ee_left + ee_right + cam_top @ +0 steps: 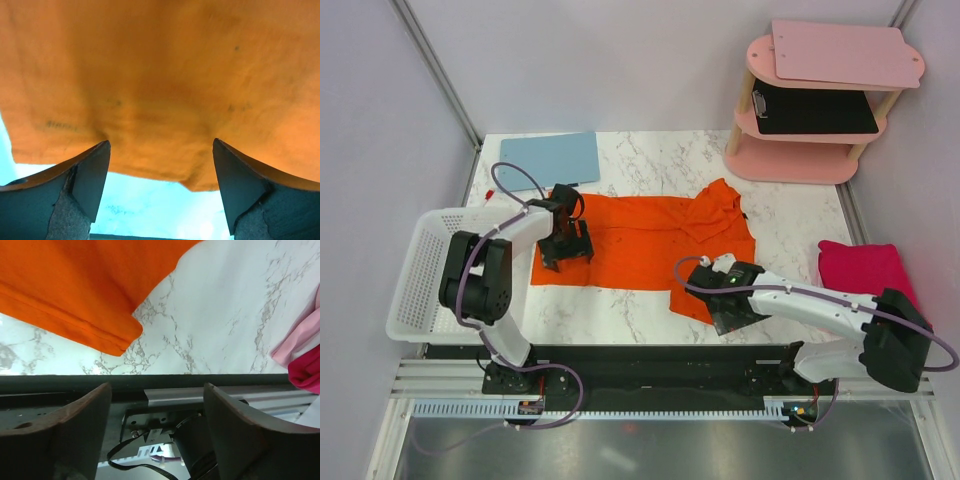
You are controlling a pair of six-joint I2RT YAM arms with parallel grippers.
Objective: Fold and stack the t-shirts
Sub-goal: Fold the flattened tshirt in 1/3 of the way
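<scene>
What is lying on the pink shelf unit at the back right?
The top tier of the shelf carries a pale pink board; the middle tier a black clipboard. The bottom tier is largely in view and is empty.

White basket (415, 285), blue clipboard (550, 160), pink shelf (790, 166)

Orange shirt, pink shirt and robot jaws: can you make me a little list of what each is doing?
orange shirt: spread on the marble table, right part rumpled
pink shirt: folded, at the table's right edge
left jaws: open, over the orange shirt's left end
right jaws: open, empty, by its near corner
</scene>
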